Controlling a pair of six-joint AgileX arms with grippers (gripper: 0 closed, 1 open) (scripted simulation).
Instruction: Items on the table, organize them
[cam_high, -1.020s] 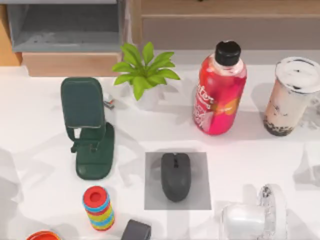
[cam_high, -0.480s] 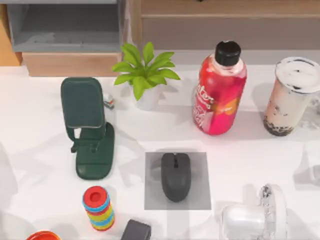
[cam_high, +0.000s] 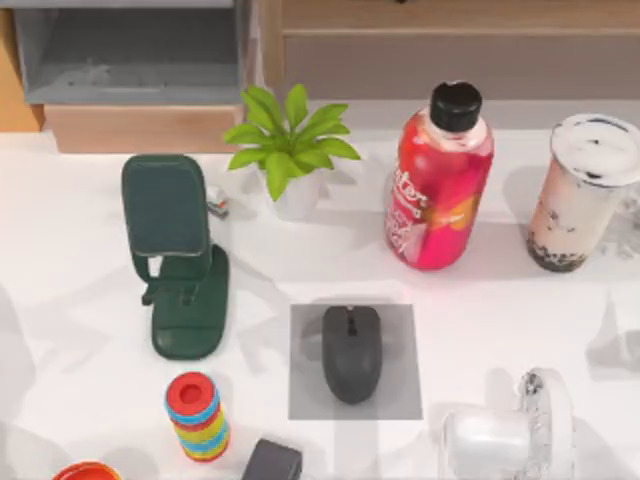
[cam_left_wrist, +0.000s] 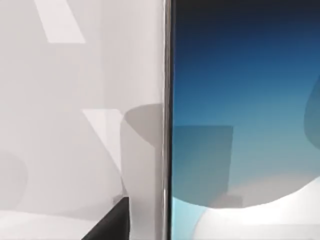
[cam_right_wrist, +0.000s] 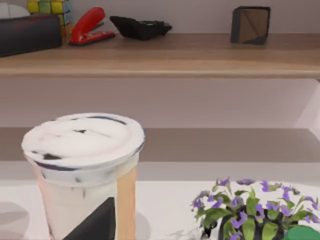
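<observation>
Claws' grip can't tell; left wrist cam hard against smartphone (cam_left_wrist: 240, 125), right facing milk-tea cup (cam_right_wrist: 85, 175).

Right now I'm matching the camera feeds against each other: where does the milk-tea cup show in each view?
Top view: the milk-tea cup stands upright at the table's far right, beside the red bottle.
Left wrist view: not in it; this view looks at the smartphone screen.
Right wrist view: the milk-tea cup is close up, with the wooden shelf behind it.
Shared landmark: the cup's white lid with dark streaks.

A red bottle (cam_high: 438, 180) stands right of a potted plant (cam_high: 290, 150).
</observation>
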